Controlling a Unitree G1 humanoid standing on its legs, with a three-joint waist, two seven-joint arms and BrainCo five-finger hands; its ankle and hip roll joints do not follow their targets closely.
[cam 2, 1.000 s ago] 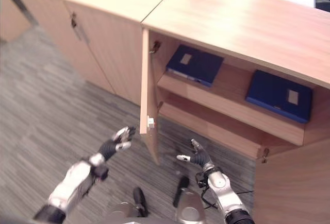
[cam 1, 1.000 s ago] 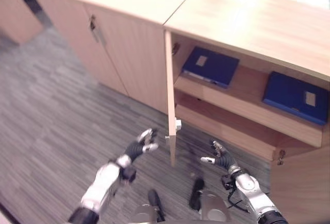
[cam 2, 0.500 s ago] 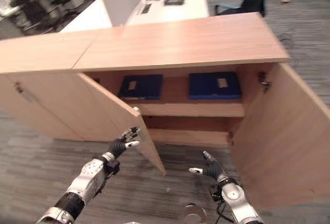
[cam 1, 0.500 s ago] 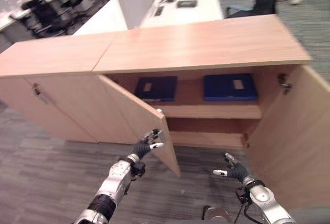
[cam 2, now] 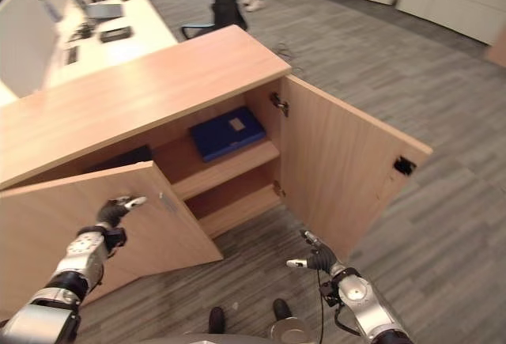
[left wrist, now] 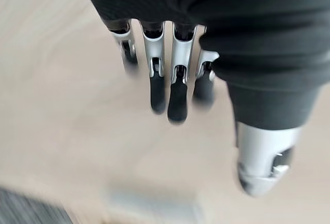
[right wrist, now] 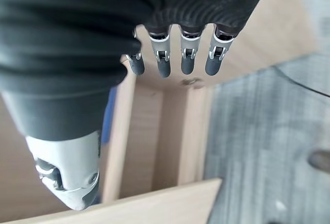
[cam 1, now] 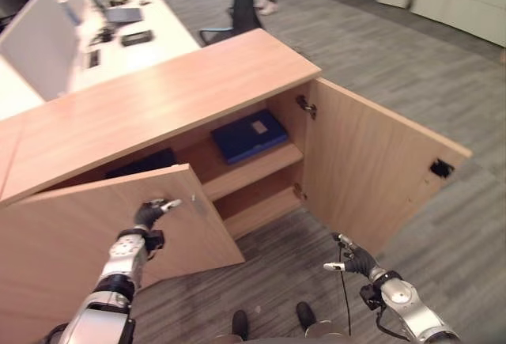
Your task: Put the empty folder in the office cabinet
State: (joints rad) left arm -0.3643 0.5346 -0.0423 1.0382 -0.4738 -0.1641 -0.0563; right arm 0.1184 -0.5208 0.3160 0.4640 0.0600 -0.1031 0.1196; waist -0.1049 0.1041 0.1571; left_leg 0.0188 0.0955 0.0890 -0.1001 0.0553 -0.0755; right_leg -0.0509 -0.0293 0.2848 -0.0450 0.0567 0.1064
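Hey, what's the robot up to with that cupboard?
The robot stands before an open office cabinet. Its left hand is at the outer face of the left door, fingers straight. Its right hand hangs open, empty, in front of the wide-open right door. A blue folder lies on the upper shelf.

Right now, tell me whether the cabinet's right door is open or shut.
Open. The right door is swung wide out from the cabinet, showing a blue folder lying flat on the upper shelf.
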